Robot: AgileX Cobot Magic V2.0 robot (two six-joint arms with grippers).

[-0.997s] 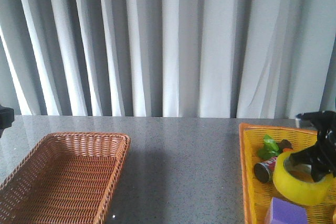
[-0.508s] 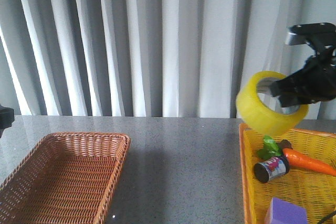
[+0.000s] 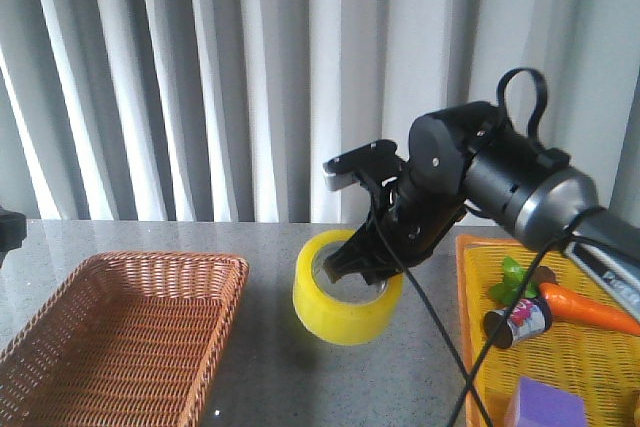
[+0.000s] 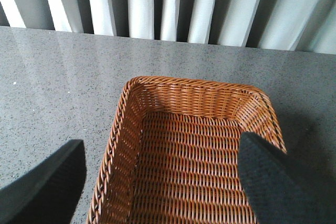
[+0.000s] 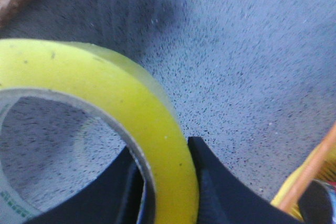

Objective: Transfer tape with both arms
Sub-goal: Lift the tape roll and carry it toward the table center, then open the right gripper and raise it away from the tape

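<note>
Tape, a glossy translucent yellow roll with a pale inner core, hangs well above the speckled grey desk near its middle, between the woven brown basket on the left and the yellow tray on the right. The right gripper has its black fingers clamped on the roll's wall, one inside the core and one outside. The left gripper holds its fingers apart above the basket.

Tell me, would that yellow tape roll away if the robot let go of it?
Probably not far: the tape hangs nearly flat, hole up, so it would likely land on its flat side. It looks stiff, keeping its ring shape with the right tool pinching one wall. Tipped on edge, though, the round rim could roll along the smooth table.
</note>
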